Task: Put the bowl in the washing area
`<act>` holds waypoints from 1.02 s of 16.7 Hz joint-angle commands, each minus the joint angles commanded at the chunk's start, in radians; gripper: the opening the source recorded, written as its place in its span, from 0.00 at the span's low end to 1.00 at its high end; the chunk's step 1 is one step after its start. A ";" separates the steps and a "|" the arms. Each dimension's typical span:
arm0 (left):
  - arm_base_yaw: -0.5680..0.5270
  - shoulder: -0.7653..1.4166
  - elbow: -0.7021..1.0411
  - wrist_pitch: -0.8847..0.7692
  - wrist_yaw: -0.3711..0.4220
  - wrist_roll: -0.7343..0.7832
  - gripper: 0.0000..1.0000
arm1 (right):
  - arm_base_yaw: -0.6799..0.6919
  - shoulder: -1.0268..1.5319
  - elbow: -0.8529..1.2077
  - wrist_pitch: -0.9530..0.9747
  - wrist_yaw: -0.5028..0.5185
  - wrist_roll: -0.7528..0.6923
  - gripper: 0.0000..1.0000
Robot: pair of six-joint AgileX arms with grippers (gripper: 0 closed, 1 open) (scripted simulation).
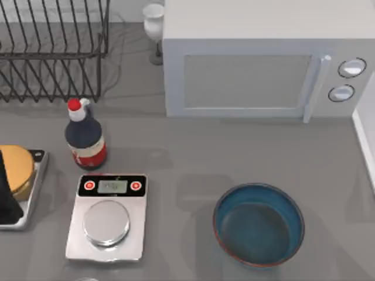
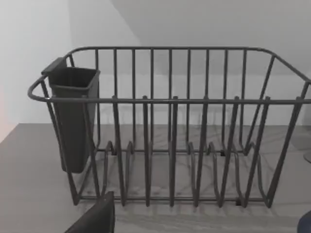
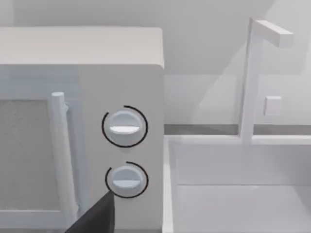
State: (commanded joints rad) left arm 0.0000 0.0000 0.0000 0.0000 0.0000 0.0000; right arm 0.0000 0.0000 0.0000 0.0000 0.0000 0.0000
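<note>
**Inspector:** Top view first. Where is the bowl?

**Assistant:** The bowl (image 1: pixel 258 225) sits upright on the grey counter (image 1: pixel 193 152), towards the right side, in front of the white microwave (image 1: pixel 258 64). The raised white edge of the washing area (image 1: pixel 363 139) runs along the right border. The bowl lies near it but apart from it.

**Inspector:** Other items?

**Assistant:** A kitchen scale (image 1: pixel 108 216) lies well left of the bowl. A dark bottle with a red cap (image 1: pixel 85 137) stands just behind the scale. The black wire dish rack (image 1: pixel 53 50) is at the rear left, and a small white goblet (image 1: pixel 153 26) stands between the rack and the microwave.

**Inspector:** Left wrist view?

**Assistant:** The left gripper (image 2: pixel 97 218) shows as one dark part at the border. I cannot tell whether it is open or closed. The dish rack (image 2: pixel 170 126) stands straight ahead of it, with a dark cutlery cup (image 2: pixel 73 116) hung on one end.

**Inspector:** Right wrist view?

**Assistant:** The right gripper (image 3: pixel 97 218) also shows as one dark part, state not determinable. The microwave dials (image 3: pixel 124 126) are just ahead of it. The washing area's white basin wall (image 3: pixel 168 184) adjoins the microwave, and a white tap (image 3: pixel 252 77) rises behind the basin.
</note>
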 joint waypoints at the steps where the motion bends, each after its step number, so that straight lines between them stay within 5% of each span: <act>1: 0.000 0.000 0.000 0.000 0.000 0.000 1.00 | 0.000 0.000 0.000 0.000 0.000 0.000 1.00; 8: 0.000 0.000 0.000 0.000 0.000 0.000 1.00 | 0.100 0.221 0.211 -0.191 -0.001 0.102 1.00; 17: 0.000 0.000 0.000 0.000 0.000 0.000 1.00 | 0.385 1.086 0.811 -0.786 0.001 0.394 1.00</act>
State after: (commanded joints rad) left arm 0.0000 0.0000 0.0000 0.0000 0.0000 0.0000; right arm 0.3849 1.0857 0.8107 -0.7857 0.0012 0.3937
